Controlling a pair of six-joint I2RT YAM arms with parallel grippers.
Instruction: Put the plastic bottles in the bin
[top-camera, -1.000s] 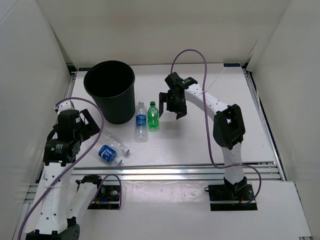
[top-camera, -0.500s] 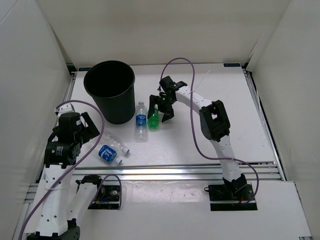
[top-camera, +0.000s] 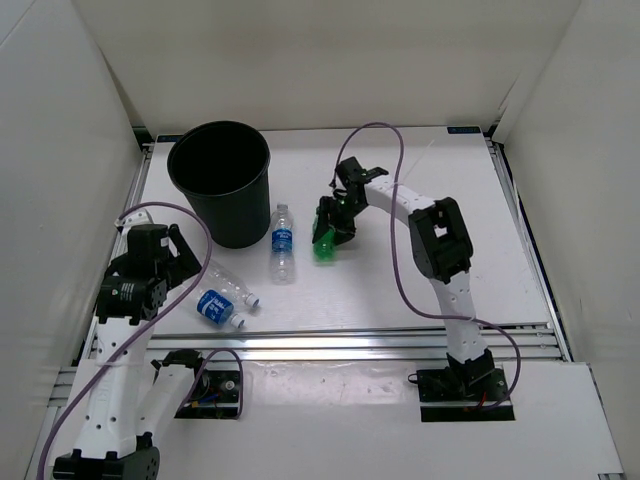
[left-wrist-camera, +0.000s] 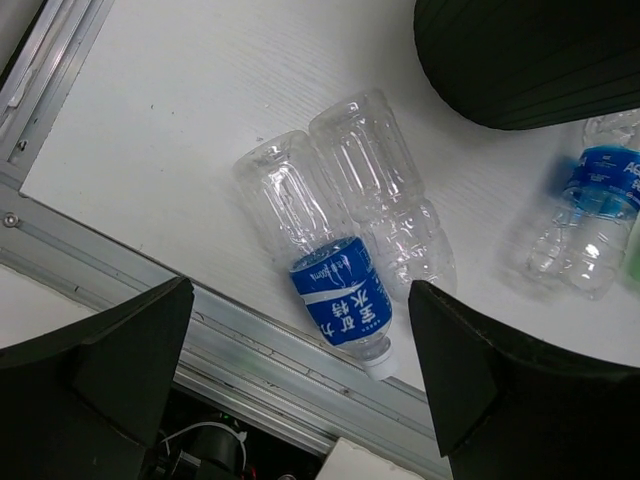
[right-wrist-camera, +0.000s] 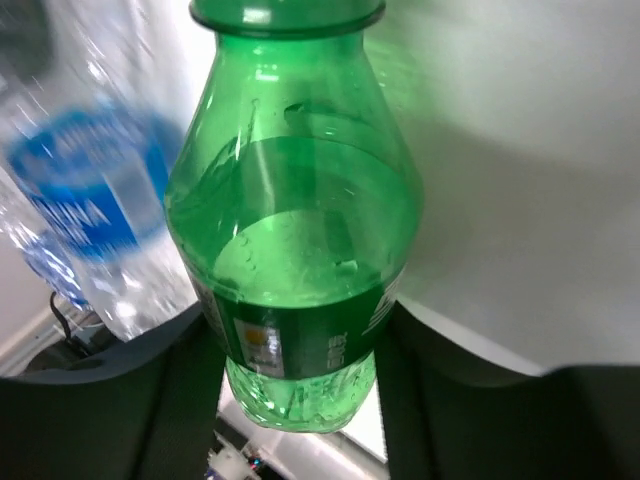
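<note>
**Green bottle gripped, with an obstacle on the way to the bin**

The right gripper (top-camera: 330, 222) is clamped on the green bottle (top-camera: 324, 247), its fingers (right-wrist-camera: 185, 375) pressing the lower body from both sides. The bottle sits tilted just right of a lying blue-labelled bottle (top-camera: 283, 240). Whether its base touches the table (top-camera: 340, 290) cannot be told.

The bin (top-camera: 235, 215) stands further left, past that lying bottle, so a low swing would likely knock it. With the hold so low on a smooth round body, the green bottle could pivot or slip. An early release might bounce it off the rim.

The left gripper (left-wrist-camera: 300, 300) hovers with fingers apart over the unlabelled bottle (left-wrist-camera: 385, 200) and the other lying blue-labelled bottle (left-wrist-camera: 340, 295), which touch. Closing on both could squirt one toward the rail (left-wrist-camera: 90, 262).
</note>
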